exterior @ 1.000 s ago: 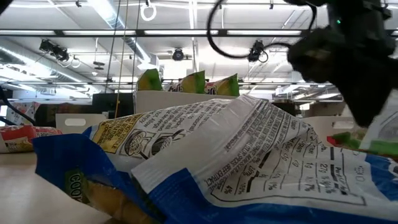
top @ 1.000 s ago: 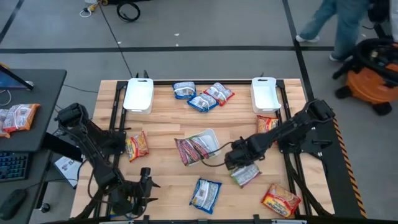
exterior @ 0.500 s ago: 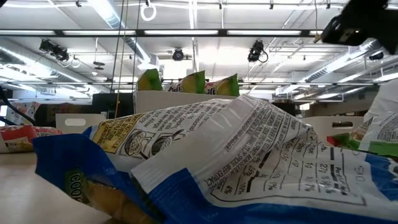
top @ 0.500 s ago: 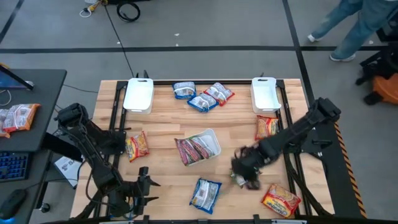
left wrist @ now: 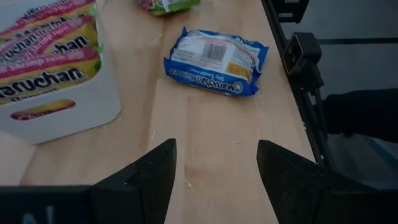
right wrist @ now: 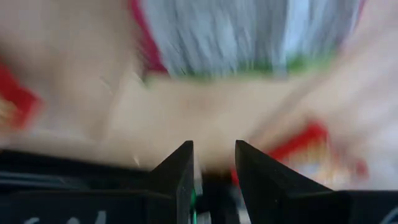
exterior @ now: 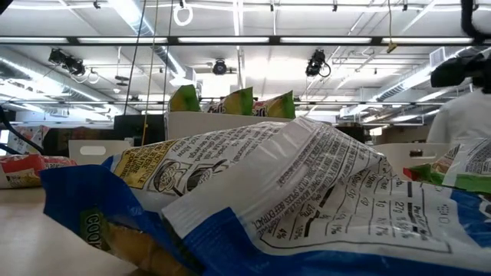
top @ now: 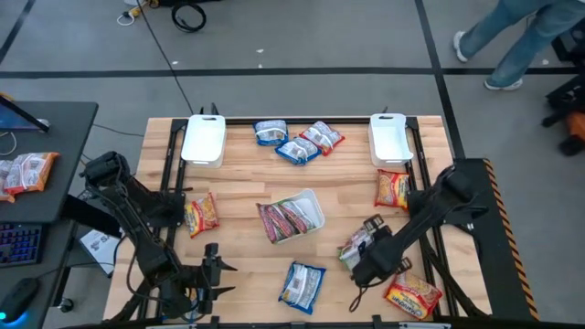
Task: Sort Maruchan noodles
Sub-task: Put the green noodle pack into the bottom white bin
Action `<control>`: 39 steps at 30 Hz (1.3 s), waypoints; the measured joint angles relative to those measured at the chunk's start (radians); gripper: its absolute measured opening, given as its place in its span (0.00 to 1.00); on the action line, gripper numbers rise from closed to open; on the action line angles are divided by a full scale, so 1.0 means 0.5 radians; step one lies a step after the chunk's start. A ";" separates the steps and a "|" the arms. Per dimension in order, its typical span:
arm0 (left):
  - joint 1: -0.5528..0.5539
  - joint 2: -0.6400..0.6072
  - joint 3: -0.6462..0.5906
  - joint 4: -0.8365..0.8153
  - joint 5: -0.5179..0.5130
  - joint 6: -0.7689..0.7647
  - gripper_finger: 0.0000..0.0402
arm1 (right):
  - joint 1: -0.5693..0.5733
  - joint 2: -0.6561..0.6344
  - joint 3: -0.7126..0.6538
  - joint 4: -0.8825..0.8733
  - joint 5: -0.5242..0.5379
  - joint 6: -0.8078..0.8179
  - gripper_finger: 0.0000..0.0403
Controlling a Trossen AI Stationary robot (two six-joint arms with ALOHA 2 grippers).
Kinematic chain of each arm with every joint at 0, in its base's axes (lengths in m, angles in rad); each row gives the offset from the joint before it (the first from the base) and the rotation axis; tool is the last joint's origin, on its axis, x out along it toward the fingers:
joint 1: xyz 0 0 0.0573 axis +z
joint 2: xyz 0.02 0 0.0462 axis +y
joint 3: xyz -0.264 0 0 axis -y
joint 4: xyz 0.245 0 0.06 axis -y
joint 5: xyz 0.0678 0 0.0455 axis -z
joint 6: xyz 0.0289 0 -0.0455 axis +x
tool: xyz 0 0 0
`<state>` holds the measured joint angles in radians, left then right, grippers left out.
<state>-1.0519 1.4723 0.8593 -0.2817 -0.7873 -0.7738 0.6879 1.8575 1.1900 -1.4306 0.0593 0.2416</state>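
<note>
Maruchan packets lie scattered on the wooden table. A silvery-green one lies flat at the near right, with an orange one beside it and another orange one farther back. A blue-white packet lies near the near edge and fills the low view. Two blue ones and a red one lie at the far edge, and an orange one lies at the left. My right gripper hovers open between the silvery-green packet and the near orange one, touching neither. My left gripper waits open at the near left.
A white tray at mid-table holds red-pink packets. Two more white trays stand at the far edge. A black frame runs along the table's sides. A person walks on the floor beyond the far right corner.
My right gripper has swung quickly from beside the middle tray toward the table's near right, ending just past the silvery-green packet. That packet now lies a little farther from the near edge than before. The person beyond the table has walked on.
</note>
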 joint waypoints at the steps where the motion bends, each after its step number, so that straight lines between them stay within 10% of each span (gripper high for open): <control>1: 0.001 0.000 0.000 0.000 0.010 0.000 0.56 | -0.010 0.034 0.000 -0.064 0.000 0.042 0.30; 11: 0.002 0.000 0.000 -0.001 0.012 0.000 0.56 | -0.044 0.142 -0.002 0.397 -0.107 0.120 0.30; 21: 0.002 0.000 0.000 -0.005 0.049 0.017 0.56 | -0.043 0.094 0.078 1.171 -1.137 0.559 0.30; 29: 0.066 0.000 0.000 -0.007 0.030 0.069 0.56 | -0.077 -0.048 0.356 1.572 -0.368 0.285 0.30; 39: 0.090 0.000 0.000 -0.005 0.045 0.046 0.56 | -0.070 -0.063 0.321 0.243 -0.074 0.388 0.30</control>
<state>-1.0069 1.4723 0.8593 -0.2844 -0.7647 -0.7506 0.6529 1.8259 1.3503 -1.3089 0.0224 0.4355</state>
